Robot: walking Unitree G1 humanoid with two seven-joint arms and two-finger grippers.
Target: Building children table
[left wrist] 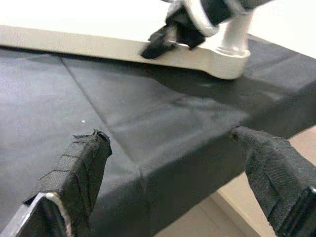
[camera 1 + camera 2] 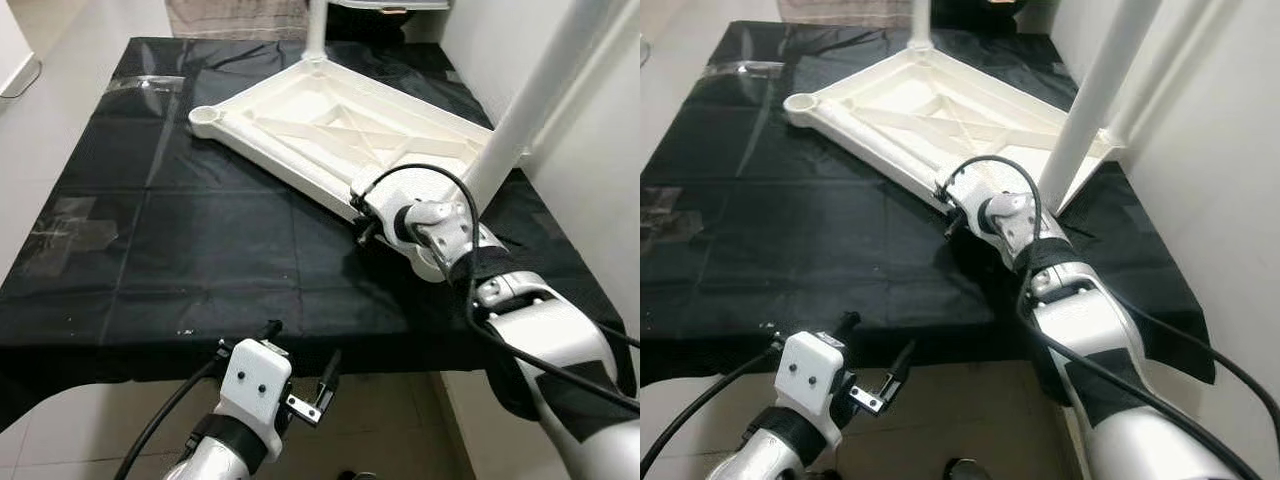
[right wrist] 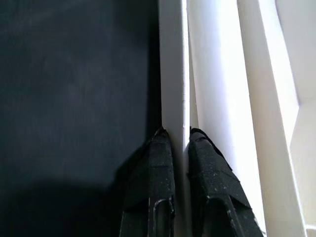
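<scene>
On our left, the left gripper [image 2: 300,375] hangs at the near edge of the black-covered table [image 2: 150,250] with its fingers [image 1: 79,168] spread wide and nothing between them, the tips just over the cloth's edge. Across the middle and far side the white tabletop [image 2: 330,125] lies upside down on the cloth, ribs up, one leg [image 2: 315,30] at its far corner and another leg [image 2: 540,85] at its right corner, both cut off by the frame's top. On our right, the right gripper [image 3: 178,143] is clamped on the tabletop's near rim beside that right corner, one finger on each face of the thin wall, though from the head its fingertips are hidden behind its wrist and cable.
</scene>
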